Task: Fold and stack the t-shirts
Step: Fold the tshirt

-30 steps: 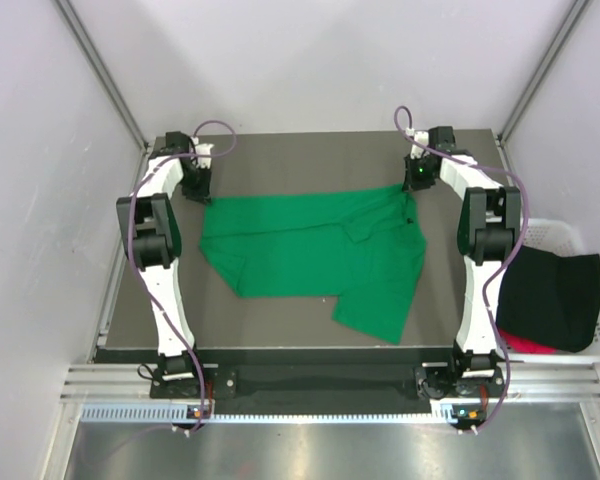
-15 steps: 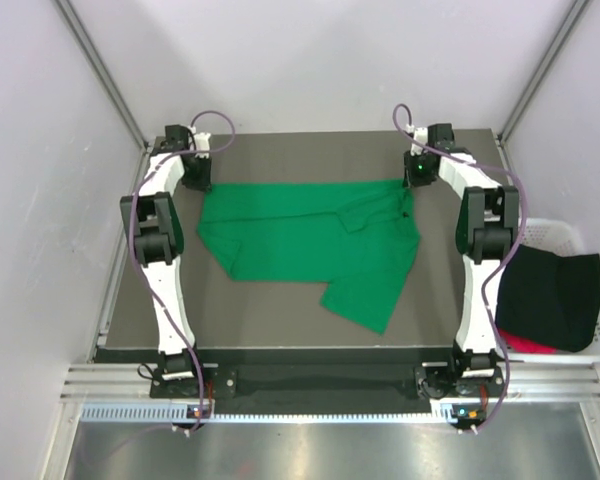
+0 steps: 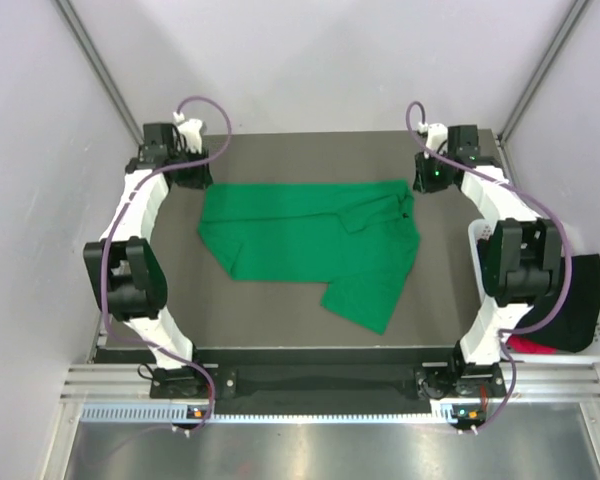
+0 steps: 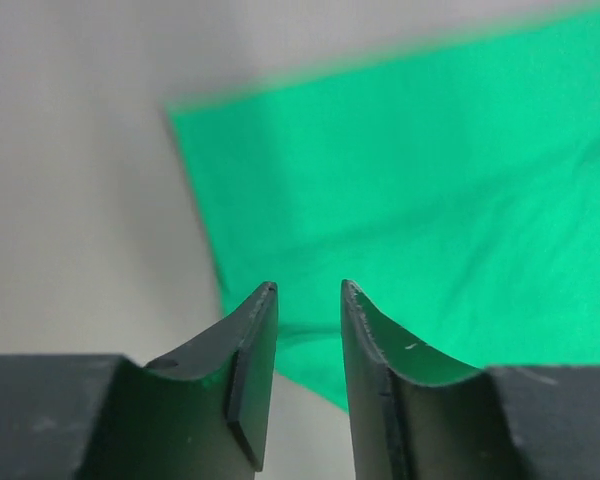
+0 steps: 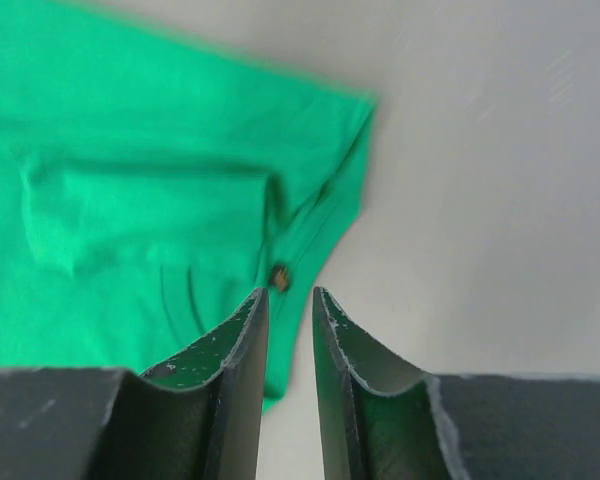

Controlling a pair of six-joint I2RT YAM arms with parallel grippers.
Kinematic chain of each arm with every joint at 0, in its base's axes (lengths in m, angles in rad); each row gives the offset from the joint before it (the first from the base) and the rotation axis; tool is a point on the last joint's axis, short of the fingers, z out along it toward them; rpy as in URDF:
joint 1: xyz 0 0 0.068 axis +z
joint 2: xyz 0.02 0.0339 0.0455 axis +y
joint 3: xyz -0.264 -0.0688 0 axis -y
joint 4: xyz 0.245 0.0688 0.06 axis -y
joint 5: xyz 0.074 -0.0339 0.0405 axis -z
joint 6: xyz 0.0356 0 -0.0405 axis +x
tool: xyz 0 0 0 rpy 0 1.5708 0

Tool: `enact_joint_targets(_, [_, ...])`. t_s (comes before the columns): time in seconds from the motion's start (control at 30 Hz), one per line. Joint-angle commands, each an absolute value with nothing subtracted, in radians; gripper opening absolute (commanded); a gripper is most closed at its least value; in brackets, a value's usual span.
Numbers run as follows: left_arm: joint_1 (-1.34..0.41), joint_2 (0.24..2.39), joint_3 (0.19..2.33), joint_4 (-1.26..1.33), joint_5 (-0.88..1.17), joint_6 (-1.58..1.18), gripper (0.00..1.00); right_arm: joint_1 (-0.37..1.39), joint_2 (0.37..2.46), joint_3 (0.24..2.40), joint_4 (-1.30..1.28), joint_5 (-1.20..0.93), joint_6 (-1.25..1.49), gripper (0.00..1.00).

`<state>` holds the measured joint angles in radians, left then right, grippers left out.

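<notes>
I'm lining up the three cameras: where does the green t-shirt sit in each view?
Top external: green t-shirt spread across the centre, toward the far side.
Left wrist: fills the upper right.
Right wrist: fills the upper left.
Shared landmark: bare tabletop bordering the shirt.

A t-shirt (image 3: 300, 235) lies spread across the far half of the bench (image 3: 270, 320), one flap reaching toward the near edge. The left claw (image 3: 193, 180) hangs by its far-left corner and the right claw (image 3: 426, 181) by its far-right corner. Off the bench's right edge, a basket (image 3: 552, 231) holds bunched t-shirts (image 3: 572, 305).
</notes>
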<state>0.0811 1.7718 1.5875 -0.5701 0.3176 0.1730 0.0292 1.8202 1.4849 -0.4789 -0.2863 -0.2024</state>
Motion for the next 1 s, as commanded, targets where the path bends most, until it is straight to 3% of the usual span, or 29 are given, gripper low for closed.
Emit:
enact_joint_targets(0.0, [0.075,1.789,1.436,-0.591,0.362,0.202,0.36,0.037,1.867,1.44,-0.552,-0.354,-0.233,0.24])
enact_joint_targets(0.23, [0.074,1.77,1.279,-0.551,0.328,0.236,0.31,0.043,1.965,1.453,-0.534,-0.362,-0.232,0.24])
enact_joint_targets(0.97, [0.074,1.852,1.241,-0.525,0.319,0.233,0.27,0.083,2.099,1.58,-0.557,-0.384,-0.212,0.26])
